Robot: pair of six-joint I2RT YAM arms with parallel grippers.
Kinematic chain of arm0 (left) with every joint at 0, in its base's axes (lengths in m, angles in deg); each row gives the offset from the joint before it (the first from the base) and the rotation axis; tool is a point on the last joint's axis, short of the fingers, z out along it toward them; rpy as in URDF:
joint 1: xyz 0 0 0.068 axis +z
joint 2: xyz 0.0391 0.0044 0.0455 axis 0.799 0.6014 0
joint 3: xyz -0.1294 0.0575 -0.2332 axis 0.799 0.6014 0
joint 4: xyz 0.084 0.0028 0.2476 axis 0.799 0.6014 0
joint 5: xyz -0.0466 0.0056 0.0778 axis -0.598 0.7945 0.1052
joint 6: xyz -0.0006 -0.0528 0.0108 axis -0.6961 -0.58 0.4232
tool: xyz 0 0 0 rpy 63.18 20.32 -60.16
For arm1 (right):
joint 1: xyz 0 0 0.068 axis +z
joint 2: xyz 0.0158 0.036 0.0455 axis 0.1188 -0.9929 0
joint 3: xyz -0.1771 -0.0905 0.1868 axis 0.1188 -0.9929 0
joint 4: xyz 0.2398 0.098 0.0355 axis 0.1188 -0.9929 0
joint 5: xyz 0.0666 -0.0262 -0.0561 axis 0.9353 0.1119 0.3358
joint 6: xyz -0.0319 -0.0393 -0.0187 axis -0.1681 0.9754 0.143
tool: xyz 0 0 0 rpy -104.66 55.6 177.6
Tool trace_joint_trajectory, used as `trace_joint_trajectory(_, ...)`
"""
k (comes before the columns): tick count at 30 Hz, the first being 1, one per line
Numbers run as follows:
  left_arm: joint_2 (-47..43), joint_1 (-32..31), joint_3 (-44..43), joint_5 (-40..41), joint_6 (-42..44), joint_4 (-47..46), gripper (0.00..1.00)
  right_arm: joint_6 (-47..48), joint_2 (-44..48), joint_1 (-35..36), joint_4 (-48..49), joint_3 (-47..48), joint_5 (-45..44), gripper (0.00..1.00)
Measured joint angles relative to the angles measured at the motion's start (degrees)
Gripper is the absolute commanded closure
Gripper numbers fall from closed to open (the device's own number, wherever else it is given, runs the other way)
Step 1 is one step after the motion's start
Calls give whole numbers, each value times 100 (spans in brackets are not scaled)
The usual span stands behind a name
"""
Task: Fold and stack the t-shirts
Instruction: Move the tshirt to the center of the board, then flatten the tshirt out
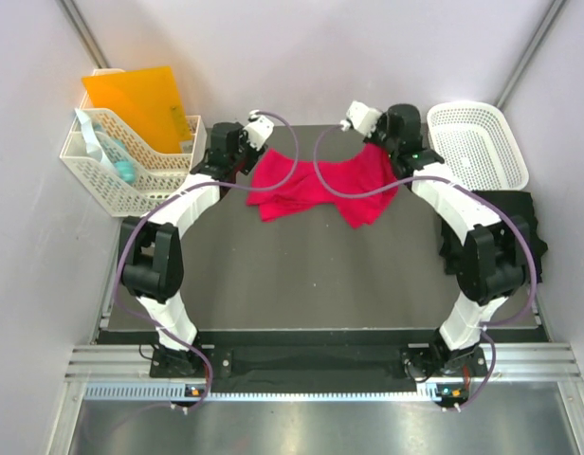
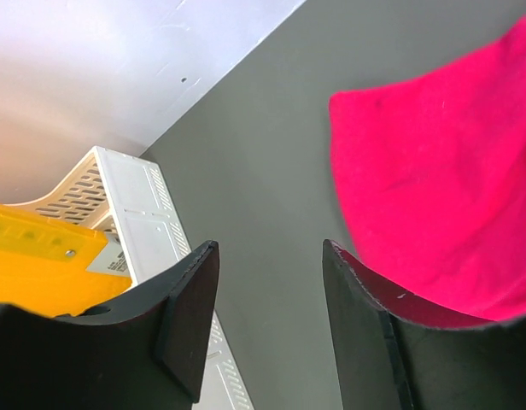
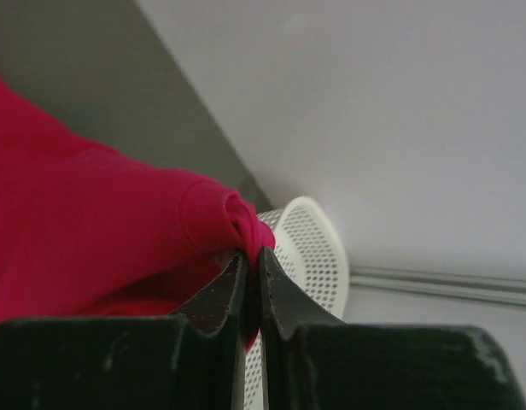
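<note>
The pinkish-red t-shirt point(image 1: 311, 185) lies crumpled at the back middle of the dark table. My right gripper point(image 1: 380, 144) is at its far right corner, shut on a bunched fold of the red cloth point(image 3: 220, 209); the jaws point(image 3: 253, 254) pinch it tight. My left gripper point(image 1: 245, 163) hovers open just left of the shirt's left edge point(image 2: 442, 188), with only bare table between its fingers point(image 2: 270, 256). The black t-shirt point(image 1: 505, 223) lies heaped at the table's right edge, beside the right arm.
A white lattice basket point(image 1: 477, 142) stands at the back right, close to the right of the right gripper point(image 3: 310, 248). A white desk organizer point(image 1: 121, 166) holding an orange folder point(image 1: 140, 100) stands at the back left, near the left gripper point(image 2: 135, 205).
</note>
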Motion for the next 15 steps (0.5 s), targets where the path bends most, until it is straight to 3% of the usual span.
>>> trace_joint_trajectory(2,-9,0,2,-9,61,66,40,-15,0,0,-415,-240,-2,80)
trace_joint_trajectory(3,-9,0,2,-22,96,103,39,-39,0,-2,-579,-319,-13,67)
trace_joint_trajectory(5,-9,0,2,-59,170,186,36,-68,0,-7,-776,-376,-66,54)
trace_joint_trajectory(6,-9,0,2,-83,199,251,35,-76,0,-11,-841,-376,-107,43)
trace_joint_trajectory(9,-9,0,2,-203,310,450,29,-107,-2,-28,-859,-374,-332,33)
trace_joint_trajectory(15,-9,0,177,-422,704,605,25,-153,-122,-129,-667,-339,-1054,27)
